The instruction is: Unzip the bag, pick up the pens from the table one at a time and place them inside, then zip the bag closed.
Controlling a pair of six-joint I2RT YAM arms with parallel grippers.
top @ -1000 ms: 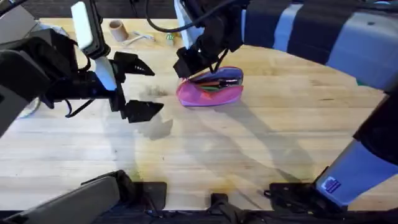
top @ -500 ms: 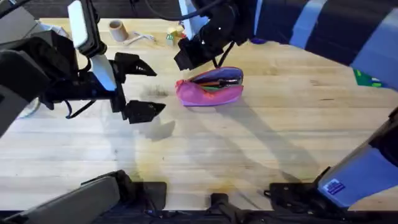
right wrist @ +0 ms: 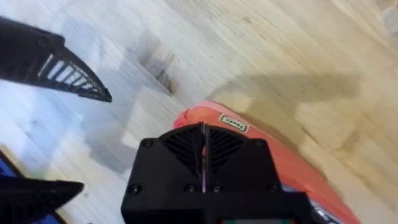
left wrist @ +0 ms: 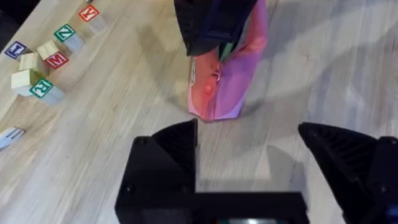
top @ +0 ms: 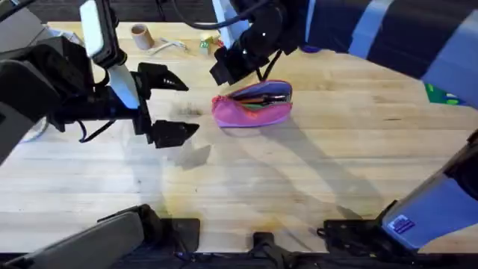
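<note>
The pink bag [top: 252, 110] lies on the table [top: 299, 179] at centre back, its top gaping, with the orange and green pens [top: 261, 99] lying inside. My right gripper [top: 226, 71] hovers just above the bag's left end, its fingers pressed together with nothing visible between them. In the left wrist view the bag [left wrist: 227, 84] stands end-on under the right gripper [left wrist: 211, 28], and a small metal zipper pull [left wrist: 194, 71] hangs free. My left gripper [top: 170, 104] is open, a short way left of the bag, and it holds nothing. The bag's end [right wrist: 205, 121] shows below the right fingers.
A tape roll [top: 140, 35], a white item [top: 168, 45] and letter blocks [top: 205, 43] sit along the back edge; the blocks [left wrist: 43, 56] also show in the left wrist view. A green object [top: 441, 93] lies far right. Bare wood fills the front.
My right gripper has lifted and drawn back a little from the bag's left end. The bag, the pens and the left arm stay as they were.
</note>
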